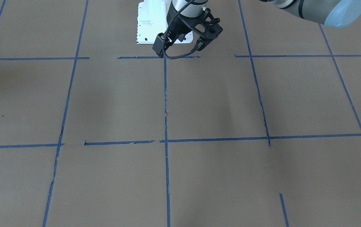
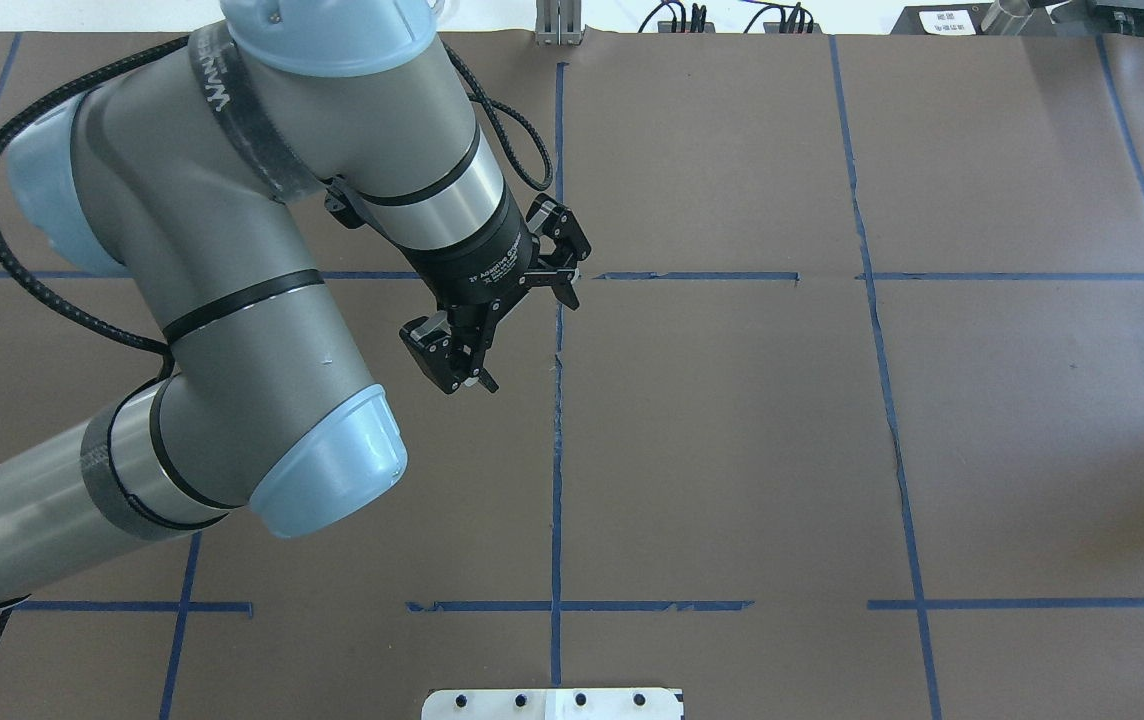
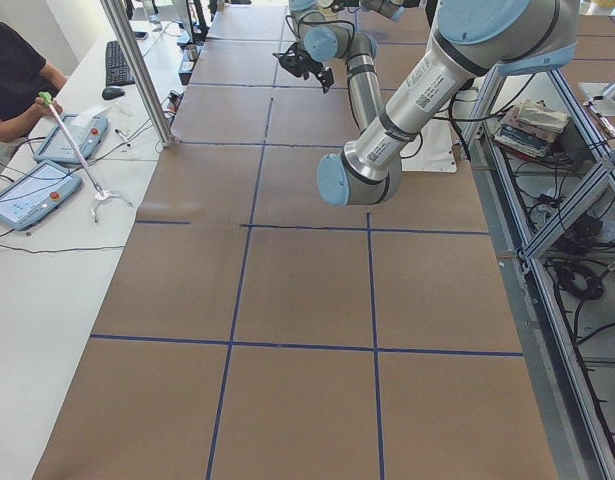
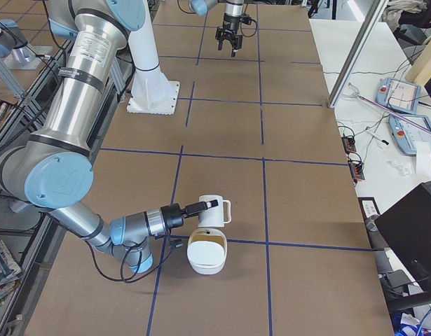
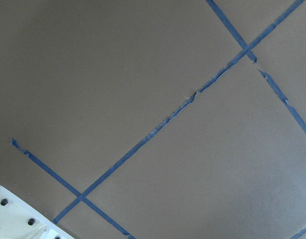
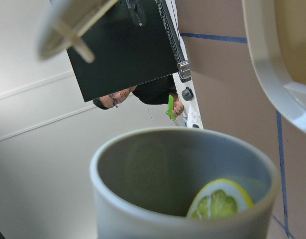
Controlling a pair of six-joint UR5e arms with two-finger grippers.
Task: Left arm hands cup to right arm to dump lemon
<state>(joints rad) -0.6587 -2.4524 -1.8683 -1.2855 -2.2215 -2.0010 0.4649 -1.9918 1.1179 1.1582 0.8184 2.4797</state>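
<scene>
In cup (image 4: 219, 213) — lemon (image 6: 220, 204); cup just beside bowl (image 4: 207, 262), at right pincer (image 4: 211, 204); left pincer (image 2: 530, 340) well apart.

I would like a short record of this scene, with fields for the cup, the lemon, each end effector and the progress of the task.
cup: white mug, tipped on its side, beside a white bowl
lemon: cut piece, inside the cup
right end effector: at the cup's rim; closed on the cup
left end effector: open, empty, over bare table, far from the cup
progress: cup is at the right arm; lemon not yet dumped
</scene>
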